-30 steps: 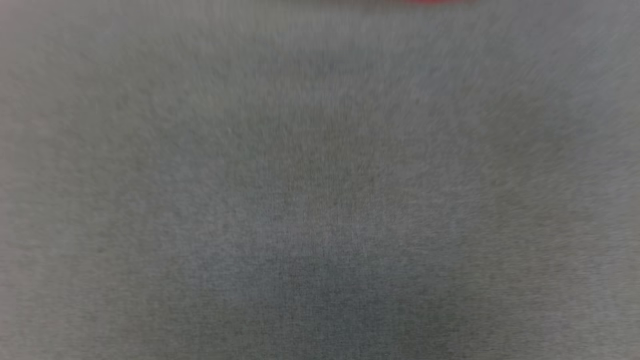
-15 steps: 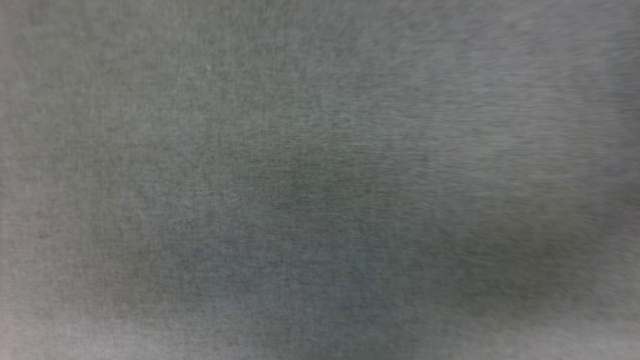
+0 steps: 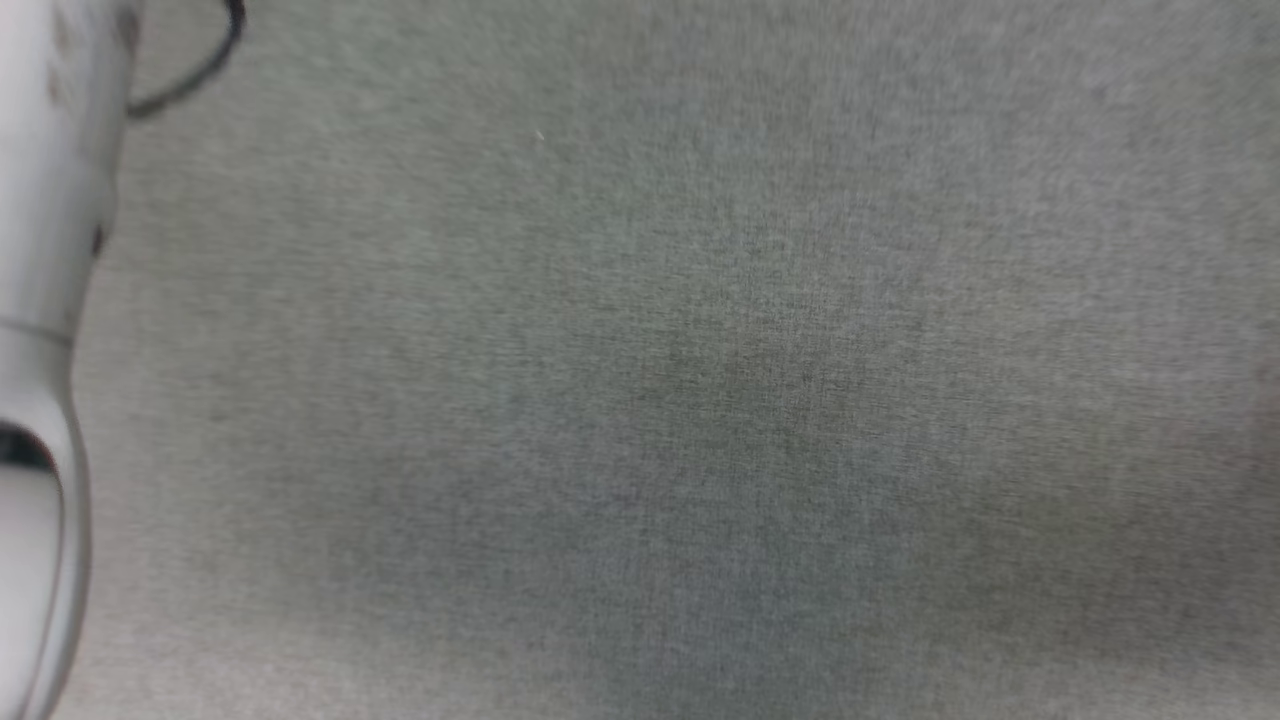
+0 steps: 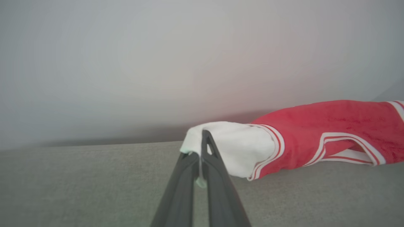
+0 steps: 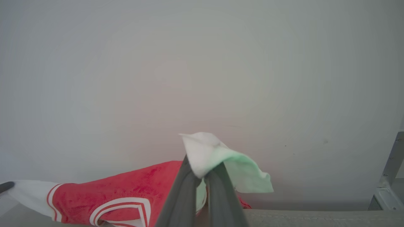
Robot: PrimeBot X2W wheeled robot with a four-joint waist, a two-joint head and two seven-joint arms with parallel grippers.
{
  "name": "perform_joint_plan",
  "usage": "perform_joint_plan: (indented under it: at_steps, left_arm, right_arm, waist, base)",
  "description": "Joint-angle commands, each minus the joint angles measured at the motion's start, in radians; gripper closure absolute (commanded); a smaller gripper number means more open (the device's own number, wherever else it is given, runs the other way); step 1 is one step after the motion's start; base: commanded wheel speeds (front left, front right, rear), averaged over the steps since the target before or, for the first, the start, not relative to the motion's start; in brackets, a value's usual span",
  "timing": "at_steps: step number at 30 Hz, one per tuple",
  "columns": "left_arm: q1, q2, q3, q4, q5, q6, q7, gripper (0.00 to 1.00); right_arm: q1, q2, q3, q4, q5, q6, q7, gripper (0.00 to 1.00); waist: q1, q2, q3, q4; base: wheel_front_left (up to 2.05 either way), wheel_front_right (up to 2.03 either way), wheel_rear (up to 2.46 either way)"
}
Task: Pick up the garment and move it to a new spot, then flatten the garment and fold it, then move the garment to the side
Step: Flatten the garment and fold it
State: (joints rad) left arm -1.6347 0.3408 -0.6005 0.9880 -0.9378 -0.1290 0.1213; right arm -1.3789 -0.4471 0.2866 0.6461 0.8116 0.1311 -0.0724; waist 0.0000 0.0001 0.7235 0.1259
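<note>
The garment [image 4: 331, 132] is a red jersey with white sleeve panels and red-and-white stripe trim, stretched low over the grey cloth surface [image 4: 79, 189]. In the left wrist view my left gripper [image 4: 202, 148] is shut on one white sleeve end [image 4: 243, 148]. In the right wrist view my right gripper [image 5: 202, 171] is shut on the other white sleeve end [image 5: 208, 151], lifted above the surface, and the garment [image 5: 132, 186] runs off to the left. The number is hidden.
The head view looks close down on the grey cloth surface [image 3: 700, 400], with a pale forearm [image 3: 45, 300] and a black cable [image 3: 200, 70] at its left edge. A plain pale wall [image 4: 189, 63] stands behind. A metal frame [image 5: 389, 176] shows at the right.
The head camera has moved: the red strip at the top a second ago has left the picture, and the pale forearm has come in at the left edge.
</note>
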Motion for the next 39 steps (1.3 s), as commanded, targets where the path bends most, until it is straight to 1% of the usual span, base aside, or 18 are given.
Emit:
perform_joint_plan:
  at_steps: [1, 5, 7, 8, 13, 17, 20, 23, 27, 30, 33, 34, 39]
  left_arm:
    - [0.042, 0.017, -0.019, -0.011, 0.000, -0.002, 0.015, 1.00]
    - [0.154, 0.061, -0.070, -0.042, -0.017, -0.003, 0.076, 1.00]
    - [0.220, 0.082, -0.084, -0.067, -0.036, -0.003, 0.102, 1.00]
    - [0.259, 0.092, -0.094, -0.083, -0.042, -0.003, 0.115, 1.00]
    - [0.476, 0.157, -0.119, -0.187, -0.095, -0.002, 0.157, 1.00]
    - [0.667, 0.222, -0.112, -0.320, -0.138, 0.040, 0.170, 1.00]
    - [0.814, 0.287, -0.098, -0.456, -0.173, 0.101, 0.173, 1.00]
    - [0.959, 0.358, -0.080, -0.625, -0.204, 0.185, 0.166, 1.00]
    - [1.147, 0.455, -0.054, -0.843, -0.241, 0.308, 0.153, 1.00]
    - [1.269, 0.509, -0.034, -0.983, -0.271, 0.381, 0.129, 1.00]
    - [1.382, 0.550, -0.017, -1.079, -0.293, 0.444, 0.099, 1.00]
    - [1.413, 0.560, -0.012, -1.104, -0.297, 0.458, 0.084, 1.00]
    - [1.557, 0.575, 0.008, -1.191, -0.339, 0.522, 0.028, 1.00]
  right_arm:
    - [0.047, -0.013, 0.000, -0.015, 0.031, -0.001, 0.026, 1.00]
    - [0.193, -0.039, 0.023, -0.057, 0.112, -0.001, 0.134, 1.00]
    - [0.271, -0.066, 0.038, -0.082, 0.136, -0.001, 0.192, 1.00]
    - [0.316, -0.075, 0.056, -0.103, 0.144, -0.001, 0.219, 1.00]
    - [0.548, -0.120, 0.056, -0.191, 0.217, 0.000, 0.327, 1.00]
    - [0.742, -0.158, 0.029, -0.277, 0.255, 0.000, 0.388, 1.00]
    - [0.875, -0.187, -0.001, -0.346, 0.274, 0.000, 0.431, 1.00]
    - [1.004, -0.205, -0.037, -0.412, 0.277, 0.000, 0.470, 1.00]
    - [1.163, -0.203, -0.074, -0.508, 0.284, 0.000, 0.538, 1.00]
    - [1.267, -0.196, -0.101, -0.573, 0.279, 0.000, 0.591, 1.00]
    - [1.367, -0.176, -0.126, -0.631, 0.278, 0.000, 0.646, 1.00]
    - [1.395, -0.167, -0.138, -0.650, 0.277, 0.000, 0.660, 1.00]
    - [1.514, -0.124, -0.184, -0.728, 0.252, 0.000, 0.726, 1.00]
  waist:
    - [0.0000, -0.0001, -0.141, -0.006]
    - [0.0000, -0.0001, -0.247, -0.015]
    - [0.0000, -0.0001, -0.298, -0.017]
    - [0.0000, -0.0001, -0.324, -0.018]
    - [0.0000, -0.0001, -0.452, -0.020]
    - [0.0000, -0.0001, -0.537, -0.020]
    - [0.0000, -0.0001, -0.586, -0.020]
    - [0.0000, -0.0001, -0.623, -0.018]
    - [0.0000, -0.0001, -0.653, -0.016]
    - [0.0000, -0.0001, -0.664, -0.017]
    - [0.0000, -0.0001, -0.674, -0.016]
    - [0.0000, -0.0001, -0.675, -0.017]
    - [0.0000, -0.0001, -0.678, -0.020]
  base:
    - [0.00, 0.00, 0.00]
    - [0.00, 0.00, 0.00]
    - [0.00, 0.00, 0.00]
    - [0.00, 0.00, 0.00]
    - [0.00, 0.00, 0.00]
    - [0.00, 0.00, 0.00]
    - [0.00, 0.00, 0.00]
    - [0.00, 0.00, 0.00]
    - [0.00, 0.00, 0.00]
    - [0.00, 0.00, 0.00]
    - [0.00, 0.00, 0.00]
    - [0.00, 0.00, 0.00]
    - [0.00, 0.00, 0.00]
